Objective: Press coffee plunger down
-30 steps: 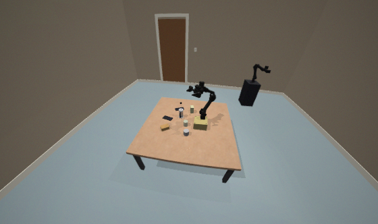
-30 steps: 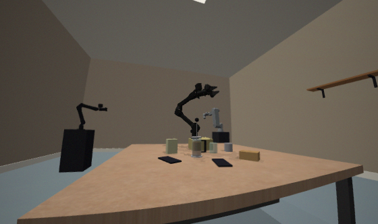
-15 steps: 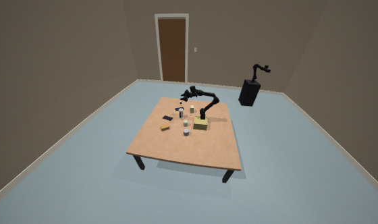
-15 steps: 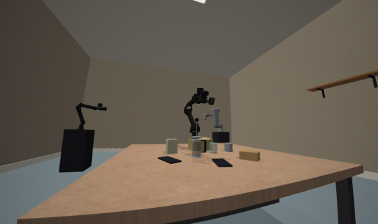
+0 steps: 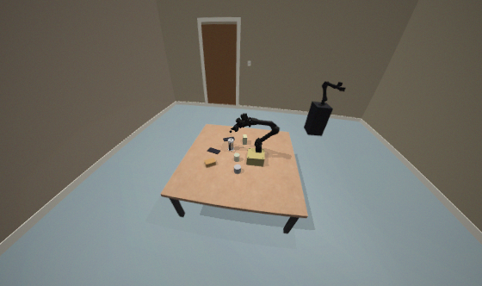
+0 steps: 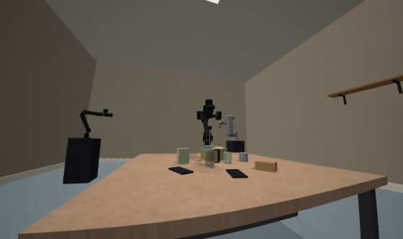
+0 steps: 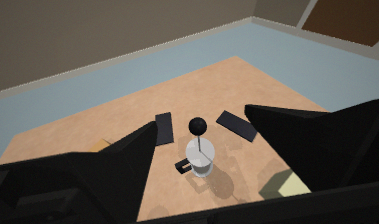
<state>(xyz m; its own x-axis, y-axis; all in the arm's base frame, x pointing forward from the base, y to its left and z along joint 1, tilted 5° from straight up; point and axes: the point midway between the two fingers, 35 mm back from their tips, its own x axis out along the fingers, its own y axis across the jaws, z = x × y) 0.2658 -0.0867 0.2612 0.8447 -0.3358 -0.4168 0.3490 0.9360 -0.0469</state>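
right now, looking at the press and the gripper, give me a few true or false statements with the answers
1. The gripper is open with nothing between its fingers. True.
2. The plunger knob is already pushed down against the lid. False: it stands raised on its rod above the coffee press.
3. The press stands upright on the table. True.
4. The gripper is touching the knob. False: it hangs above the knob, apart from it.
5. Two flat dark slabs lie on the table near the press. True.
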